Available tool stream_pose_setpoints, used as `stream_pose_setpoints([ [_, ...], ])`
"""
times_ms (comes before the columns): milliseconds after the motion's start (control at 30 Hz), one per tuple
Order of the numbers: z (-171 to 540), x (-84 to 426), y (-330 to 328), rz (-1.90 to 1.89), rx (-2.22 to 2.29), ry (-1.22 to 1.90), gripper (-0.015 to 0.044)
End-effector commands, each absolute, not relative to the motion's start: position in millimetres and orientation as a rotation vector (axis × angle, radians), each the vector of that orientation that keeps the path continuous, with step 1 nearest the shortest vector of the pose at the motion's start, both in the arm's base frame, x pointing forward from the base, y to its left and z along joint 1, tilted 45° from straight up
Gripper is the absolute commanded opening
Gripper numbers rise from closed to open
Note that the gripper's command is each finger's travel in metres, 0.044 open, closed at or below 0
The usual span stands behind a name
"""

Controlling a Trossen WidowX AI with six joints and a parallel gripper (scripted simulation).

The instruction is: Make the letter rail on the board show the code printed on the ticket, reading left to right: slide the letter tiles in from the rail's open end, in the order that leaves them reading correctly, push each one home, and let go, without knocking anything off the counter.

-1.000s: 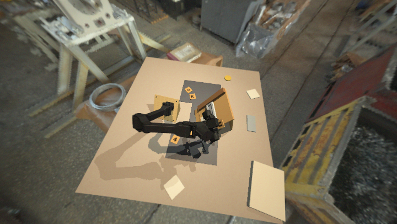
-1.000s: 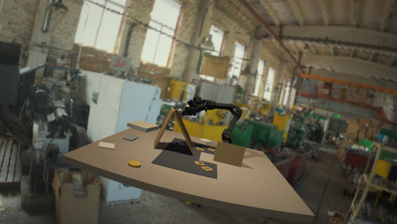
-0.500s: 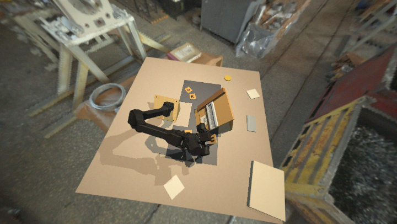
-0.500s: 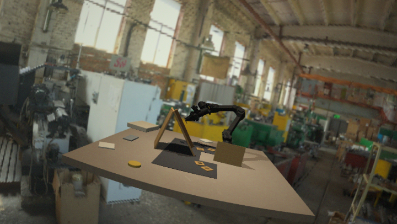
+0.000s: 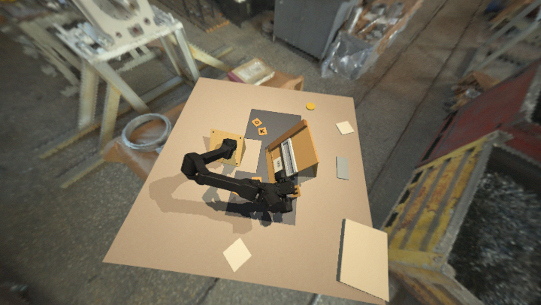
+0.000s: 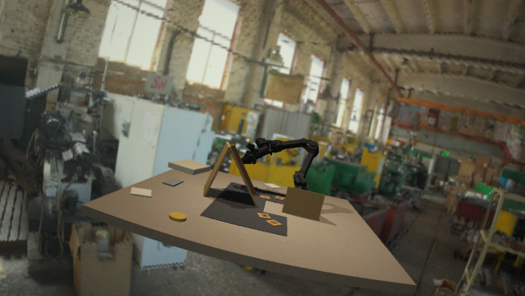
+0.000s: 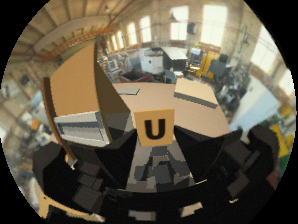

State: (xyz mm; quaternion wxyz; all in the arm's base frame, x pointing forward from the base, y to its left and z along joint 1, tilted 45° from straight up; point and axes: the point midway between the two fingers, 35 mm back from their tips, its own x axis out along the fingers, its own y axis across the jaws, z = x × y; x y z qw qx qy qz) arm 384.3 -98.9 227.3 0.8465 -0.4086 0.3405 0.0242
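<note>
The gripper (image 5: 291, 186) (image 7: 154, 136) is shut on the orange U tile (image 5: 295, 191) (image 7: 154, 125), with the letter upright in the wrist view. It holds the tile in the air, off the near end of the pale letter rail (image 5: 288, 157) (image 7: 80, 129) and apart from it. The rail lies across the tilted orange board (image 5: 307, 146) (image 6: 243, 172) (image 7: 75, 92); no tile shows in its visible part. The ticket (image 5: 278, 164) is below the rail, its print too small to read surely. A K tile (image 5: 261, 131) and another tile (image 5: 256, 122) lie on the dark mat (image 5: 276, 114).
One tile (image 5: 256, 179) shows partly behind the arm, and a sliver of another (image 5: 235, 193). A tan upright panel (image 6: 302, 203) stands by the arm base. A yellow disc (image 5: 310, 106), a grey plate (image 5: 342, 167) and a large pale slab (image 5: 363, 257) lie around the board.
</note>
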Motion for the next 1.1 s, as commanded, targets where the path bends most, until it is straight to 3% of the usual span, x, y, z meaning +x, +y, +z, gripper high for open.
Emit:
stream_pose_setpoints([
  [0, 227.7, 386.0, -99.8, 0.051, -0.865, 0.712, 0.0],
  [1067, 217.8, 381.2, -92.8, 0.051, -0.864, 0.712, 0.0],
])
